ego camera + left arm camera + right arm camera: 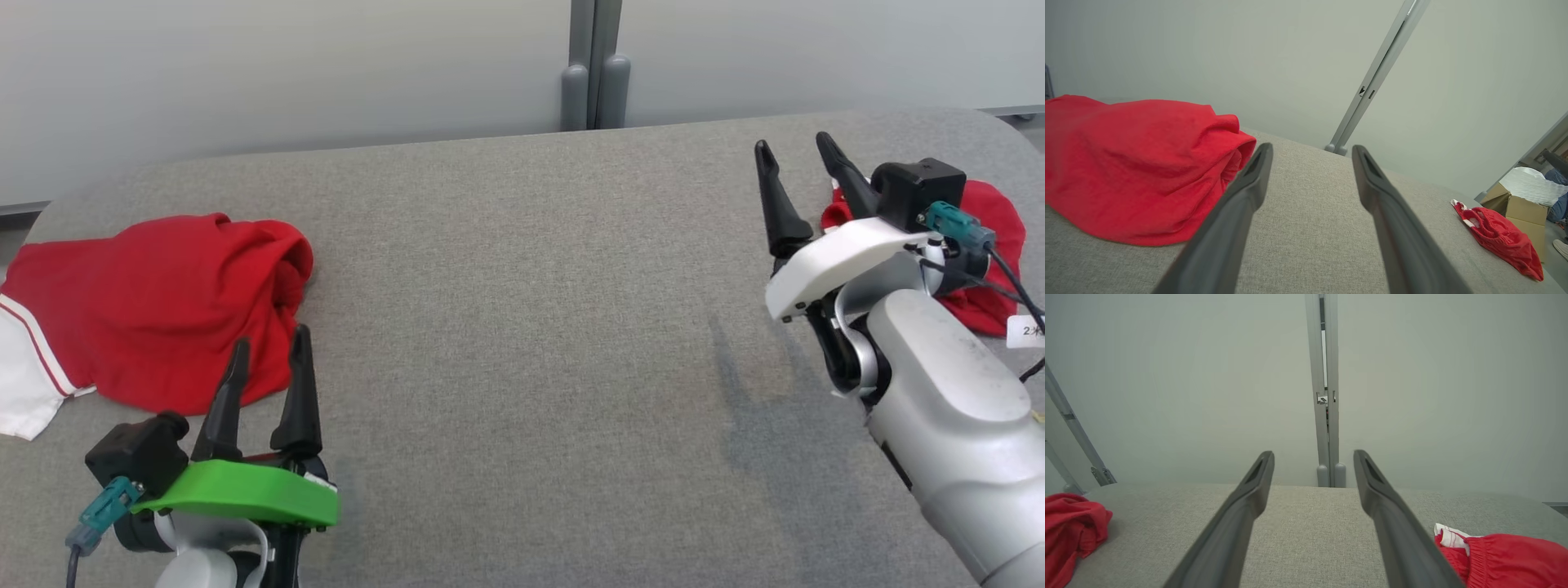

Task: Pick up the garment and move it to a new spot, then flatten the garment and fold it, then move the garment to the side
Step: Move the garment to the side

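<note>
While the left gripper (271, 336) and right gripper (793, 141) hold nothing, fingers (300, 392) spread, the garment (155, 310) lies bunched at the bench's (522, 327) left end, just ahead-left of the left fingers, long axis crosswise, white hem leftward.

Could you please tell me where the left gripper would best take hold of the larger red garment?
Probably at the larger red garment, on its bunched right end, coming from the near side: the folds stand thickest there, just ahead of the open left gripper.

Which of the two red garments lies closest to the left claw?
The large garment with white trim, just beyond the left claw; the small garment lies far right.
</note>
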### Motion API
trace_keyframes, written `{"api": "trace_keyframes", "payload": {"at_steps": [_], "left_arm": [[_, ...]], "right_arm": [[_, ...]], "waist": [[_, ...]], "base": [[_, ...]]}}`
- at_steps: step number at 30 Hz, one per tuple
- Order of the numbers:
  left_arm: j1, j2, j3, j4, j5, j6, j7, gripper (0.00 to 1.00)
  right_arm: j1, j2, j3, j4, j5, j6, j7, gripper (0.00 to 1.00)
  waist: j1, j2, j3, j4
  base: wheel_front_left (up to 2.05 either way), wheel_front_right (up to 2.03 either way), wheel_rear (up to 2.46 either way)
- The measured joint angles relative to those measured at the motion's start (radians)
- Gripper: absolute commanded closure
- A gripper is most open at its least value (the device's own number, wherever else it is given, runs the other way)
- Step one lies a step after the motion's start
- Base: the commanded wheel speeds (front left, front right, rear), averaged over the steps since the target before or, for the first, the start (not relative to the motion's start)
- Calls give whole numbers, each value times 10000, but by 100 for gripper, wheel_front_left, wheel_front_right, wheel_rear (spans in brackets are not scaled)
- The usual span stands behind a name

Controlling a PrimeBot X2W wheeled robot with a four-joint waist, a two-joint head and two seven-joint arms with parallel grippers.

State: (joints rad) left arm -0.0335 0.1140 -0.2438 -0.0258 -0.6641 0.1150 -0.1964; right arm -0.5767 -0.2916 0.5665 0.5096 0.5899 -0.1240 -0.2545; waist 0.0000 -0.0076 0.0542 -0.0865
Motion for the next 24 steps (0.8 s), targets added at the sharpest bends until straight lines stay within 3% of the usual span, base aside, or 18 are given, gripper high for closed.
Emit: {"api": "trace_keyframes", "payload": {"at_steps": [8,24], "left_arm": [[523,15,322,276,453,42,-201,0],[1217,12,721,619,1429,77,-347,0]], "right_arm": [[1392,318,-343,-1001,-629,-10,0,0],[3407,637,-1264,-1772,-1722,-12,0,0]], "waist": [[0,0,-162,-152],[0,0,-414,-123]], "base": [[0,0,0],[0,0,0]]}}
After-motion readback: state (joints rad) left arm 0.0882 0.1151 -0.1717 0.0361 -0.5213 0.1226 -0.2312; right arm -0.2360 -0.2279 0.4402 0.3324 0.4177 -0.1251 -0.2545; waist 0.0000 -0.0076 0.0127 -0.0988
